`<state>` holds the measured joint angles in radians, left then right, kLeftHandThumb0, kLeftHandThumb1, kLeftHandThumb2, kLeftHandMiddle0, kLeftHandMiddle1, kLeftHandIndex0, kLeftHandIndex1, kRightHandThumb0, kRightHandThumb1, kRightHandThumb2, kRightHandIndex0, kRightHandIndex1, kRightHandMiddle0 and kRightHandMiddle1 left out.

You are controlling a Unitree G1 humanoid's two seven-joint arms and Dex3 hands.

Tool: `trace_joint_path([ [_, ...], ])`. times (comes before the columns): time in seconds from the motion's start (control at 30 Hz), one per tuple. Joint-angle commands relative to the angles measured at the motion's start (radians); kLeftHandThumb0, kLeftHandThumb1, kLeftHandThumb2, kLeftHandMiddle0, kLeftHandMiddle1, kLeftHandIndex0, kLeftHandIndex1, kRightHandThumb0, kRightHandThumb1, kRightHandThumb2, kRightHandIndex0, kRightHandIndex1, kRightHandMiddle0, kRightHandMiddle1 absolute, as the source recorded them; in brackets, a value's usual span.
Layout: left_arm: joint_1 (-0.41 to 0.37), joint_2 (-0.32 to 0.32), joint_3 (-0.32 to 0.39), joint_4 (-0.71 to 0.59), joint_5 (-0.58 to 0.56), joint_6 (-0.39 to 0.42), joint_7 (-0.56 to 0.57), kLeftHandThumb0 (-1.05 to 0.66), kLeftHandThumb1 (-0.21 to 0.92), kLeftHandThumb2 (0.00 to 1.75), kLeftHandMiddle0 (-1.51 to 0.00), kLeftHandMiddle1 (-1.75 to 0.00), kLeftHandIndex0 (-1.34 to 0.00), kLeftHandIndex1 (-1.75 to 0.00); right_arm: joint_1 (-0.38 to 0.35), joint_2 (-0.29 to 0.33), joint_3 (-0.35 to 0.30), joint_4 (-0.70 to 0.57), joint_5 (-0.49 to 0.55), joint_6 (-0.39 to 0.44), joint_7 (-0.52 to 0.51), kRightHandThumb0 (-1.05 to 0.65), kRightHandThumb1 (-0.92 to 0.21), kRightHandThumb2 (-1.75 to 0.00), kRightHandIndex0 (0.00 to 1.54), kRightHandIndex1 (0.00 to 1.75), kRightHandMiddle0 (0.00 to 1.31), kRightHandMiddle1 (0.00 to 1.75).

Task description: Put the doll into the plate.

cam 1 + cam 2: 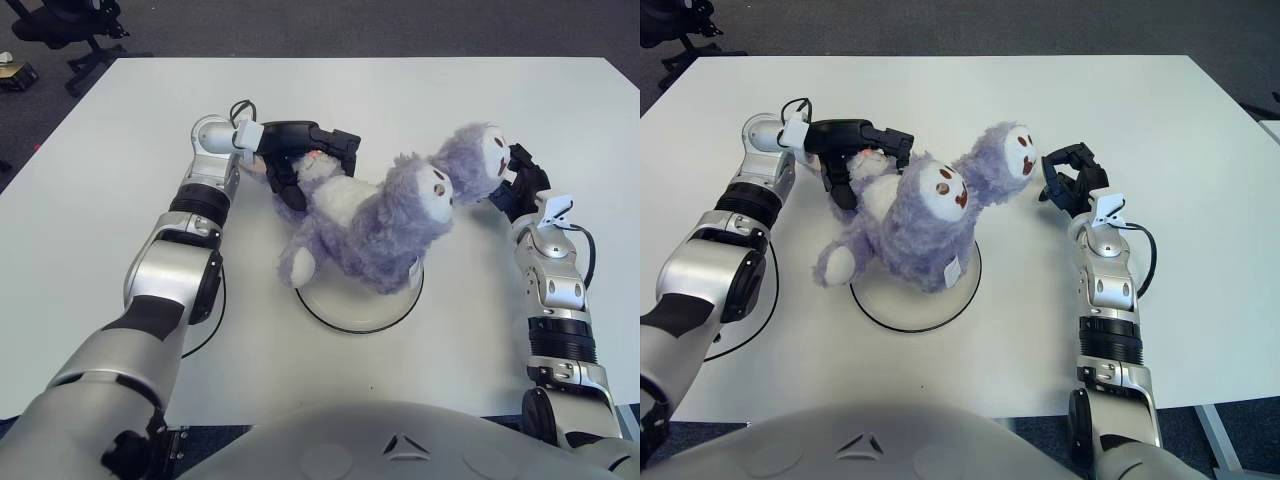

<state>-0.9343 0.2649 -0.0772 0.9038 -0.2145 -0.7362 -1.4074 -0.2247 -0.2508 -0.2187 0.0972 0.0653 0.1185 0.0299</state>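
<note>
Smooth white table [100, 150], and on it a fluffy purple doll [375, 225] slumped across the round, black-rimmed white plate [360, 300]. Left hand [300, 160] is clamped on its pale fuzzy end. Right hand [1065, 185] has its fingers curled right beside one round foot, holding nothing.

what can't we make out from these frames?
- Most of the plate: the doll covers it in both eye views.
- Left robot hand grip: its fingers sink into the fur.
- Right robot hand: whether it touches the doll's far end.
- Chair: cut off at the left eye view's top-left corner.
</note>
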Motion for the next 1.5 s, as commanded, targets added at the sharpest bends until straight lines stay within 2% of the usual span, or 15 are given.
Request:
trace_joint_path([
  [0.0,0.006,-0.003,0.015,-0.008,-0.032,0.01,-0.018,-0.65,0.92,0.07,-0.52,-1.75,-0.39,-1.22,-0.02,-0.012,-0.004,0.003,-0.004,0.004,-0.001,-0.36,-0.92,-0.42,0.77,1.74,0.31,1.65],
  [0.2,0.007,-0.008,0.019,-0.009,-0.048,0.017,-0.033,-0.65,0.92,0.06,-0.52,-1.75,-0.39,-1.18,-0.02,-0.011,-0.003,0.002,-0.005,0.005,-0.002,-0.36,-0.92,-0.42,0.76,1.74,0.31,1.65],
  [0.43,0.011,-0.016,0.029,-0.013,-0.076,0.038,-0.065,-0.62,0.92,0.01,-0.51,-1.75,-0.42,-1.04,-0.023,-0.011,-0.001,0.002,-0.007,0.008,-0.004,-0.36,-0.92,-0.41,0.76,1.74,0.31,1.64],
  [0.7,0.013,-0.017,0.033,-0.019,-0.08,0.047,-0.074,-0.61,0.92,0.01,-0.51,-1.75,-0.42,-1.02,-0.023,-0.012,-0.001,0.001,-0.008,0.009,-0.003,-0.36,-0.92,-0.41,0.76,1.74,0.31,1.64],
  [0.93,0.018,-0.012,0.034,-0.04,-0.093,0.076,-0.088,-0.7,0.89,0.0,-0.48,-1.58,-0.45,-0.72,-0.026,-0.014,-0.001,0.005,-0.011,0.011,-0.002,-0.36,-0.92,-0.41,0.76,1.74,0.31,1.64],
  [1.13,0.021,-0.011,0.035,-0.049,-0.094,0.085,-0.089,-0.71,0.88,0.0,-0.48,-1.55,-0.48,-0.63,-0.027,-0.014,-0.001,0.005,-0.011,0.012,-0.002,-0.36,-0.92,-0.42,0.76,1.74,0.31,1.64],
  [1.17,0.023,-0.013,0.039,-0.055,-0.113,0.127,-0.104,-0.71,0.88,0.0,-0.48,-1.55,-0.48,-0.62,-0.028,-0.015,-0.001,0.008,-0.011,0.011,-0.001,-0.36,-0.92,-0.42,0.76,1.74,0.31,1.64],
  [1.23,0.026,-0.017,0.046,-0.065,-0.14,0.185,-0.123,-0.76,0.89,0.0,-0.52,-1.66,-0.51,-0.4,-0.03,-0.017,-0.002,0.012,-0.011,0.009,0.0,-0.36,-0.92,-0.42,0.76,1.74,0.31,1.65],
  [1.33,0.03,-0.02,0.05,-0.078,-0.149,0.211,-0.129,-0.79,0.89,0.0,-0.55,-1.72,-0.54,-0.22,-0.031,-0.018,-0.002,0.016,-0.011,0.008,0.0,-0.36,-0.92,-0.42,0.76,1.75,0.31,1.65],
  [1.47,0.034,-0.02,0.053,-0.093,-0.149,0.225,-0.129,-0.82,0.9,0.0,-0.56,-1.74,-0.53,-0.13,-0.031,-0.019,-0.001,0.017,-0.012,0.008,0.0,-0.36,-0.92,-0.42,0.76,1.75,0.31,1.65],
])
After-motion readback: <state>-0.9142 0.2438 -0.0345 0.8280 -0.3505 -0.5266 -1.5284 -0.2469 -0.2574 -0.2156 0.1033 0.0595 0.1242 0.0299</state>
